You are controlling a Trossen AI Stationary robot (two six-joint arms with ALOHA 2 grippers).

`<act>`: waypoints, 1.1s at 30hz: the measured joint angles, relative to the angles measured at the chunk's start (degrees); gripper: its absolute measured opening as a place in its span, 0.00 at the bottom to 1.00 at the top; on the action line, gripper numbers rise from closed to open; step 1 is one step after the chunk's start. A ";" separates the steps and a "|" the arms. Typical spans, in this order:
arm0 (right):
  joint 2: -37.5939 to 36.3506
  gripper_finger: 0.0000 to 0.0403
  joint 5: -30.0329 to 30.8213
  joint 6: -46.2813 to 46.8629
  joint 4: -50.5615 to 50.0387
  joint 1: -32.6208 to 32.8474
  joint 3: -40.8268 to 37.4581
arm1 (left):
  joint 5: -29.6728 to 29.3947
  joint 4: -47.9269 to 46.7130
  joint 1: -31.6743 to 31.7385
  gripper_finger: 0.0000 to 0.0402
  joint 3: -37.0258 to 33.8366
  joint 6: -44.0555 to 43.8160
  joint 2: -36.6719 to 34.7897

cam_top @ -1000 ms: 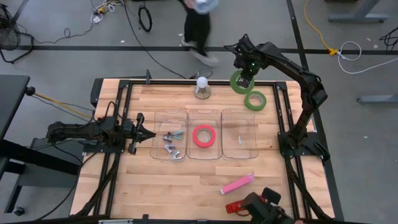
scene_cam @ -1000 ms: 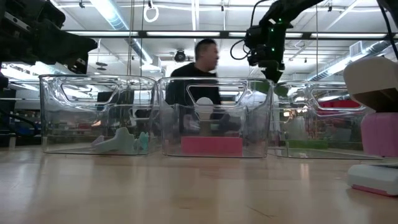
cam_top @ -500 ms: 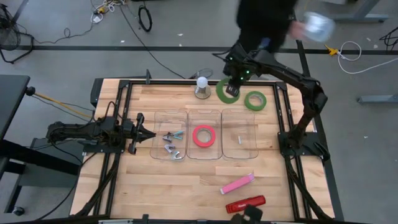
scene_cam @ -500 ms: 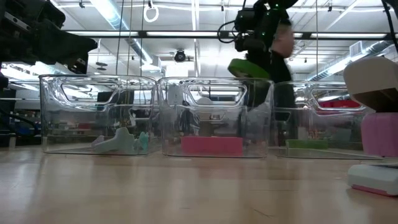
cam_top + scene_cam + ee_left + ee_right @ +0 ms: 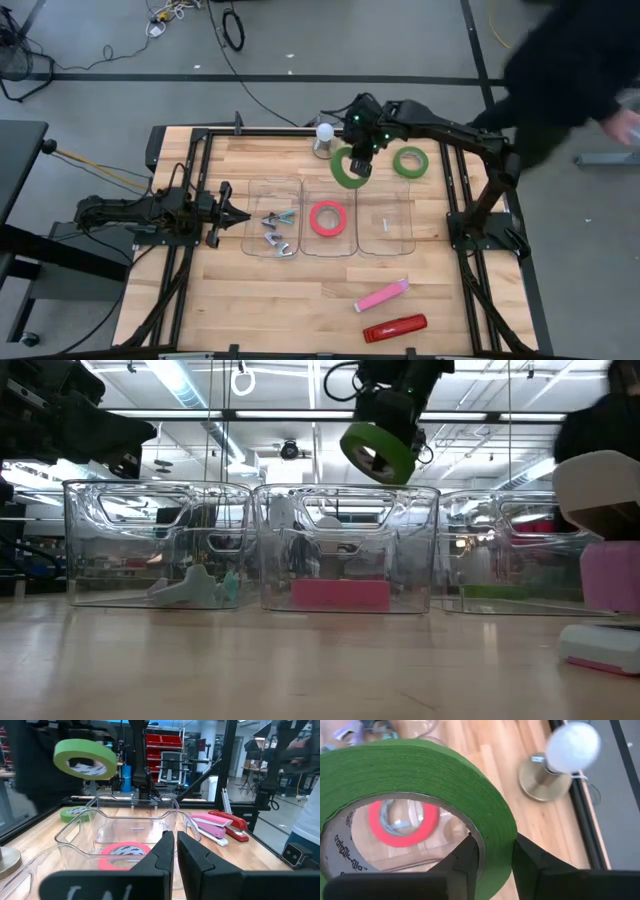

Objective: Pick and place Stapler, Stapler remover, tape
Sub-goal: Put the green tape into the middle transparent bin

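While the right pincer carried a green tape roll in the air above the back edge of the middle clear bin, its fingers were clamped through the ring's wall, one inside the core and one outside, prob. because a wide hoop offers no other narrow part to pinch. The roll hung tilted, its hole facing partly toward the low camera, so it looked ready to be lowered into a bin rather than set on the worktop. That middle bin already held a flat red-pink tape ring, which suggests tape is sorted there; a 2nd green roll lay flat on the wood near the back right, w/ a white ball on a round metal base just beside the carried roll. The left bin held small metal staple removers w/ teal or purple-grey grips; the right bin looked nearly bare. A pink stapler and a red stapler lay on the front of the worktop, well apart from the bins, not yet sorted. The left pincer waited beside the left bin, fingers together on nothing. Bins were thin, glossy, see-through plastic w/ rounded corners; the tape was matte and layered; the worktop was pale butcher-block wood. A person in dark clothing stood beyond the worktop's right side.
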 joint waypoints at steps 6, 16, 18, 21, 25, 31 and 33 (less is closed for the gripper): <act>0.00 0.23 0.04 1.29 0.77 4.48 0.00 | 0.00 0.00 -0.02 0.06 -0.01 0.01 -0.01; 0.00 0.23 0.08 1.29 2.00 10.00 0.00 | 0.00 -0.01 -0.02 0.06 -0.01 -0.01 -0.02; 0.00 0.23 0.11 1.29 2.19 10.61 0.00 | 0.00 -0.01 -0.01 0.06 -0.02 0.00 -0.02; 0.00 0.23 0.13 1.29 2.19 11.41 0.00 | 0.00 0.00 -0.02 0.06 -0.02 0.00 0.00; 0.00 0.23 0.20 1.29 1.59 12.36 0.00 | 0.00 0.00 -0.01 0.06 -0.02 0.00 0.00; 0.02 0.23 0.17 1.29 -2.04 13.93 1.98 | 0.00 0.00 -0.02 0.06 0.00 0.00 0.00; 0.00 0.23 0.16 1.31 -1.83 14.35 2.91 | 0.00 0.00 0.00 0.06 -0.01 0.01 -0.01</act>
